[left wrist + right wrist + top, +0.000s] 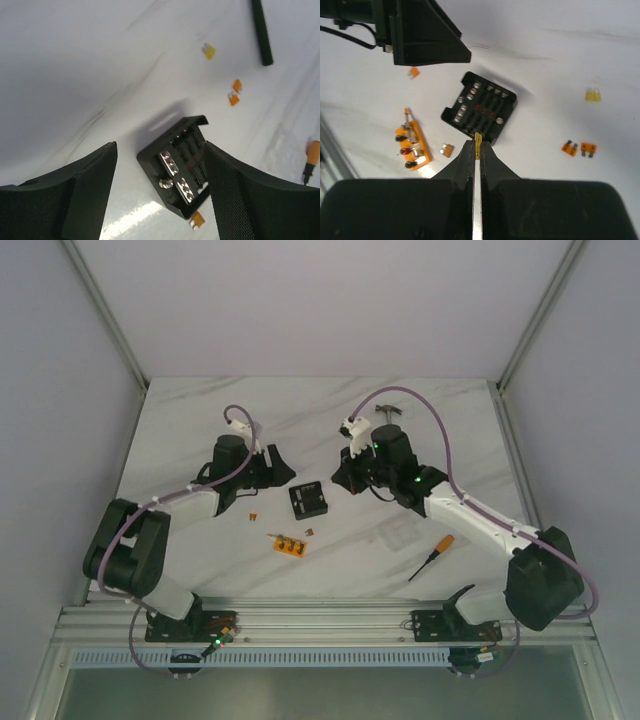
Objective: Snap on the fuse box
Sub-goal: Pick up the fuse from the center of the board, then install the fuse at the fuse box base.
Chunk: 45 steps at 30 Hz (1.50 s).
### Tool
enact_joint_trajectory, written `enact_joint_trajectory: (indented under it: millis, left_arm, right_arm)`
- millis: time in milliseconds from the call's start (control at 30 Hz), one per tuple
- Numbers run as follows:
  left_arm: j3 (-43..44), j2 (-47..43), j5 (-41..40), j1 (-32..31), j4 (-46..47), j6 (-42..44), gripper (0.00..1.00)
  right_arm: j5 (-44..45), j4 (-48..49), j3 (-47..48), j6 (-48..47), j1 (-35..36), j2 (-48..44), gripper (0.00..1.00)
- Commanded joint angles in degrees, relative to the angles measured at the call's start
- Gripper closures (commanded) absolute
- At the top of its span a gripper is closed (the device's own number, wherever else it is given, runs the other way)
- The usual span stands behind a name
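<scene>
Seating a pinched fuse (pixel 478 140) in the fuse box (pixel 479 107)

The fuse box lay flat on the tabletop (pixel 200 430) between the two arms, slots upward. The right tool (pixel 476 148) was pinched fully together on a small yellowish fuse, held edge-on at the very tips and hanging just over the box's near edge. The left tool (pixel 160 150) stood wide apart with nothing in it. The box sat beyond its fingertips, apparently touching neither.

Doing this step well probably meant turning the fuse until its blades matched a free slot, then coming straight down and pressing until it clicked home. So thin a hold could let the fuse twist, so a slow, square push seemed wiser. The box looked light and the tabletop smooth, so closing the left tool on its sides would likely stop it sliding. A loose fuse (pixel 447 148) lay just beside the box and ought not be trapped beneath it.

No brand, label or writing could be read on the box, the fuse or the orange strip (pixel 412 145). The red marks among the slots were too small to make out.
</scene>
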Motion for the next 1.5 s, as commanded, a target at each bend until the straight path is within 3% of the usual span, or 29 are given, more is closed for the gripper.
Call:
enact_joint_trajectory:
  millis: [0,267,500,833,1100,1467]
  left_arm:
    - [4.49,4.54,-3.8,0.11,-4.07,-0.24,0.21]
    - [5.77,11.58,2.3,-0.88,-4.01,-2.01,0.33]
    - [4.4,11.76,5.78,-2.01,-2.72,-4.59,0.45]
    - [-1.13,9.11,6.31,-3.74,2.45,-10.15,0.45]
    - [-6.5,5.53,4.98,-1.65,7.48,-16.23,0.32]
    - [-11.31,5.99,9.03,-0.35,15.69,-23.8,0.38]
  right_arm:
    - [12.71,0.45,-0.01,5.86,1.78,2.34,1.0]
    - [22.46,-2.99,2.37,11.08,5.62,6.97,1.0]
    - [26.83,-3.69,3.08,14.85,9.0,9.36,1.0]
    - [30.45,-5.22,8.31,13.73,13.08,16.5,1.0]
    - [32.15,-6.15,12.4,11.31,14.68,22.23,1.0]
    - [34.12,-4.91,15.54,10.2,15.78,27.04,1.0]
